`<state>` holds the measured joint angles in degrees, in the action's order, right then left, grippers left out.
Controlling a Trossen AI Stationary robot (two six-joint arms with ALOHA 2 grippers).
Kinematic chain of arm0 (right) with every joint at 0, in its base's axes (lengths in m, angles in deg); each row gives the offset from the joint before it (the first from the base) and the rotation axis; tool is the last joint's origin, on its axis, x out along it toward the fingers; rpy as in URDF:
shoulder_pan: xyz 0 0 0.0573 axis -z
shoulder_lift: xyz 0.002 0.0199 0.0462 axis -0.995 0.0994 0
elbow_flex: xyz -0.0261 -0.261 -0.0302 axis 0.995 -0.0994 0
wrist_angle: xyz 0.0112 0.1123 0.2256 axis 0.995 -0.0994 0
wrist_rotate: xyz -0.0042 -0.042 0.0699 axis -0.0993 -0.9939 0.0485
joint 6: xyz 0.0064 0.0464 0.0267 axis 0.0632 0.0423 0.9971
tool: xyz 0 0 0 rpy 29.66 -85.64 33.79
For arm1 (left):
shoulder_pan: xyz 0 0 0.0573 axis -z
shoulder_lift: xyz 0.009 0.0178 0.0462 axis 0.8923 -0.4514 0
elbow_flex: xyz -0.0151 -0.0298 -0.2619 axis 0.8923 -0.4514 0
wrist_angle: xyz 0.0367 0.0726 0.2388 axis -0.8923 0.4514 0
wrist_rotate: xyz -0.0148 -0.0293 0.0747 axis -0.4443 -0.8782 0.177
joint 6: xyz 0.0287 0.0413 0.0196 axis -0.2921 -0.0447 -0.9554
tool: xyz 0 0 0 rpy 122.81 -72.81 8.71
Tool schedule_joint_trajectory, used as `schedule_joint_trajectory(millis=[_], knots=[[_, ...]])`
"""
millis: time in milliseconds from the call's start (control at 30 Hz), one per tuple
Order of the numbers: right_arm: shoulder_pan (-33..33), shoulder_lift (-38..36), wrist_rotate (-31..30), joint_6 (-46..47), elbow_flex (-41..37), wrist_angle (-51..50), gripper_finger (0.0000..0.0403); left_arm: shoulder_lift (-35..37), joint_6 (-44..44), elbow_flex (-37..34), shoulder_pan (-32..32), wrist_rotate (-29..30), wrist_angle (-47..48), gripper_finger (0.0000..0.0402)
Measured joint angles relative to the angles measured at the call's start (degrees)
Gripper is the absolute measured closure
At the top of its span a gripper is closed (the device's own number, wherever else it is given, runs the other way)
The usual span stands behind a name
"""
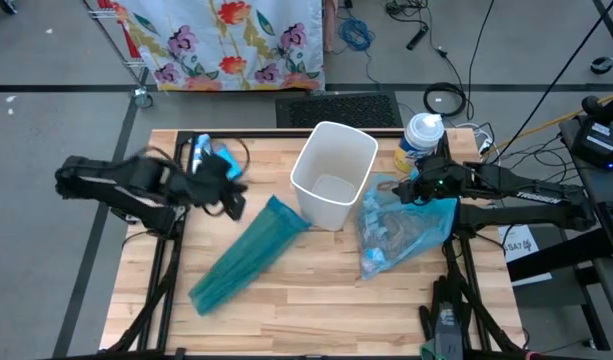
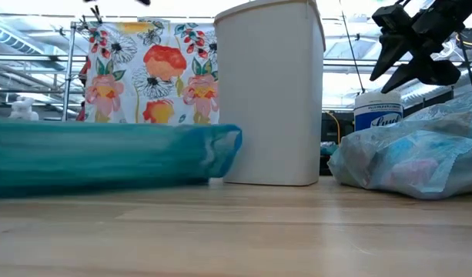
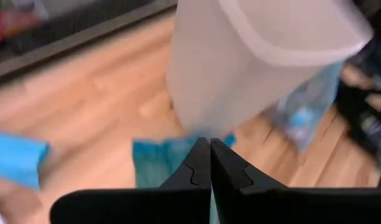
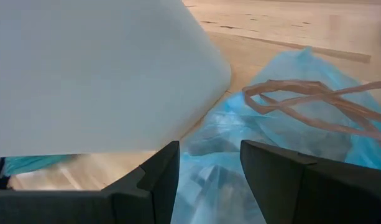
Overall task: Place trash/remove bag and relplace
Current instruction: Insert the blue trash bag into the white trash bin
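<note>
1. Table [image 1: 316,310]: light wooden top. It carries every item listed below.
2. Waste bin [image 1: 333,174]: white plastic, upright at the table centre, no liner fitted. In the low view the waste bin [image 2: 270,92] stands between the two bags.
3. Teal-green bag [image 1: 248,253]: the replacement liner, lying flat and elongated on the table. One end is just beside the bin base; the other points toward the front left corner. Also seen at table level [image 2: 105,158] and past the left fingers [image 3: 162,158].
4. Pale-blue bag [image 1: 404,228]: the filled liner with trash inside, lying on the table just right of the bin, near the right arm. Its brownish drawstring [image 4: 314,102] lies looped on top. Low view: [image 2: 413,158].
5. Left gripper [image 1: 231,193]: positioned above the table, left of the bin, near the upper end of the teal-green bag. The fingers [image 3: 199,171] are pressed fully together; no material is visibly clamped between them.
6. Right gripper [image 1: 406,190]: hovering above the pale-blue bag, beside the bin. The fingers [image 4: 156,177] stand well apart and hold nothing.
7. Wipes canister [image 1: 422,138]: white with a blue label, behind the pale-blue bag at the rear right.
</note>
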<state>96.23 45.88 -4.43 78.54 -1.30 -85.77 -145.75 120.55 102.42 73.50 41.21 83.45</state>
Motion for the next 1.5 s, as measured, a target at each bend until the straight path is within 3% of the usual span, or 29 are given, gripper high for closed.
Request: schedule_joint_trajectory(millis=[133,400,600,900,967,1133,1400,1500], knots=[[-0.9,0.0,0.0,0.0,0.0,0.4,0.0241,0.0,-5.0,4.1,-1.7,0.1,-0.2,0.0401],[-2.0,0.0,-0.2,0.0,0.0,0.4,0.0241,-2.6,-4.9,1.8,-2.0,0.2,1.4,0.0361],[-3.3,0.6,-2.8,1.5,0.0,0.4,0.0241,-6.1,-4.9,1.8,-3.3,4.7,4.6,0.0279],[-6.3,3.7,-2.9,1.6,0.0,0.0,0.0241,-16.6,-6.1,1.8,-3.7,5.8,8.0,0.0133],[-7.0,4.5,-2.9,1.6,0.0,0.0,0.0241,-19.9,-5.3,1.8,-3.6,4.3,6.4,0.0122],[-8.5,6.5,-3.0,2.7,0.0,0.0,0.0241,-28.0,-9.5,1.8,-3.3,-9.0,-0.5,0.0123],[-11.5,8.6,-3.0,3.9,0.0,0.1,0.0241,-35.9,-10.8,1.8,-3.3,-15.3,-7.5,0.0128],[-12.8,9.1,-3.0,5.0,0.0,0.1,0.0241,-36.7,-10.9,-1.3,-3.3,-16.8,-9.3,0.0128]])
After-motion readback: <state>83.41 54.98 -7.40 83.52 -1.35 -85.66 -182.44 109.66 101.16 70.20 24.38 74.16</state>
